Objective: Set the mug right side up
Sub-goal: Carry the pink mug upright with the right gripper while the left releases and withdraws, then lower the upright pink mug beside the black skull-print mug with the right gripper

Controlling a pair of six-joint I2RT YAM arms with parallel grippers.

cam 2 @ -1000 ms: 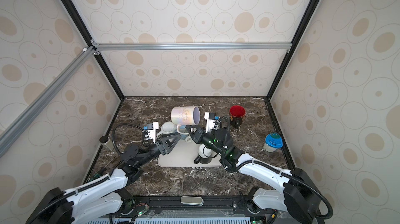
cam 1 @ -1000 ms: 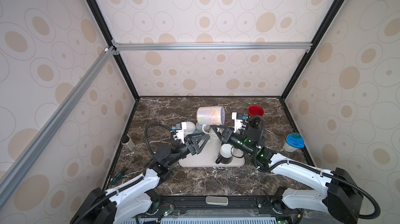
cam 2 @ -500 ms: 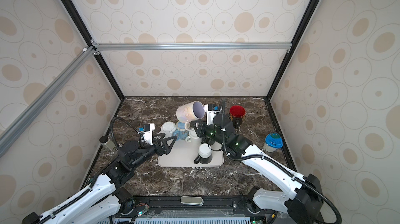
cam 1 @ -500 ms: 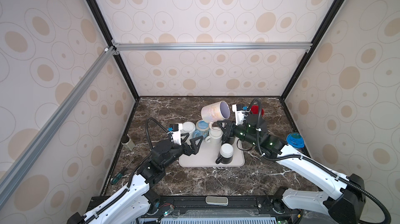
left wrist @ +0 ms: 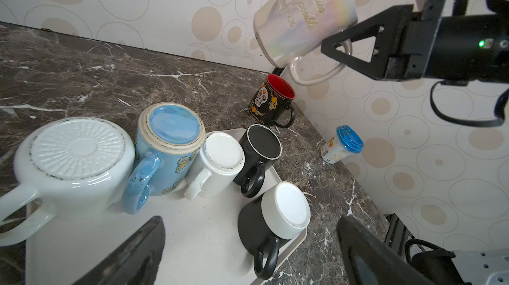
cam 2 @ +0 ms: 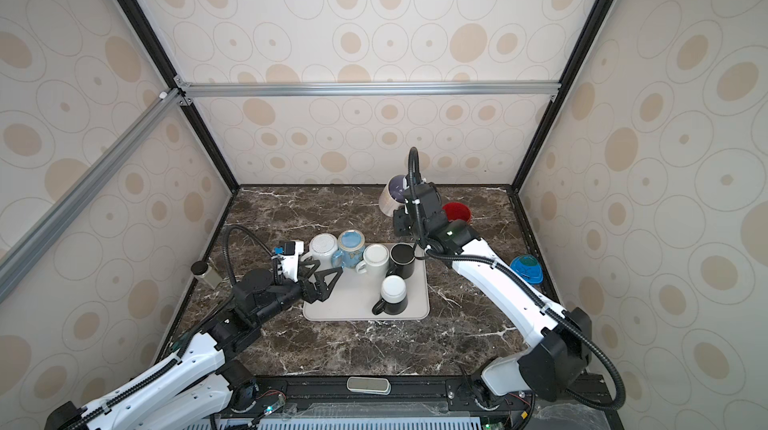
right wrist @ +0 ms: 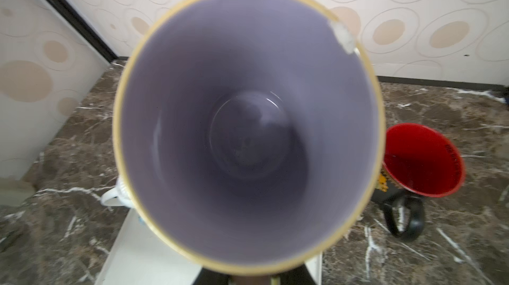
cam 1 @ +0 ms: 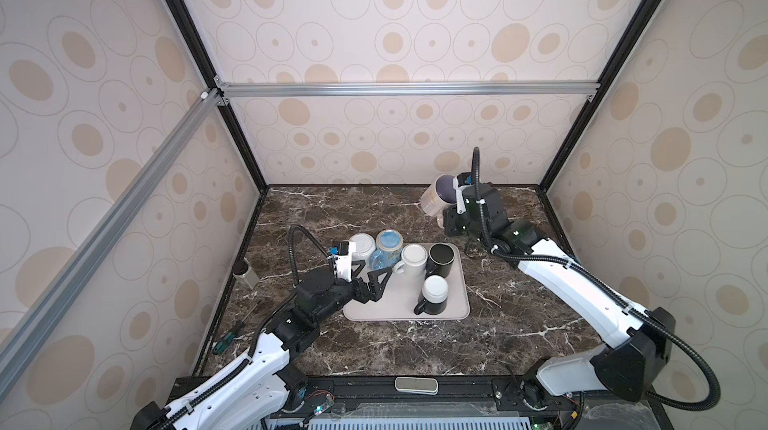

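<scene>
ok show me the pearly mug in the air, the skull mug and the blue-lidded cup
pearly mug (left wrist: 303,19), left wrist view, on its lettered side
skull mug (left wrist: 264,103), left wrist view, on its painted wall
blue-lidded cup (left wrist: 349,138), left wrist view, on its lid

Bright, even light, soft shadows; right wrist view blurs the near mug (right wrist: 248,132).

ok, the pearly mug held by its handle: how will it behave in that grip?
The pearly mug looks like glazed ceramic: probably rigid, smooth and slippery. The right gripper pinches only the handle, so the tilted body may pivot. The white rim mark may be a chip, hinting it's brittle.
</scene>
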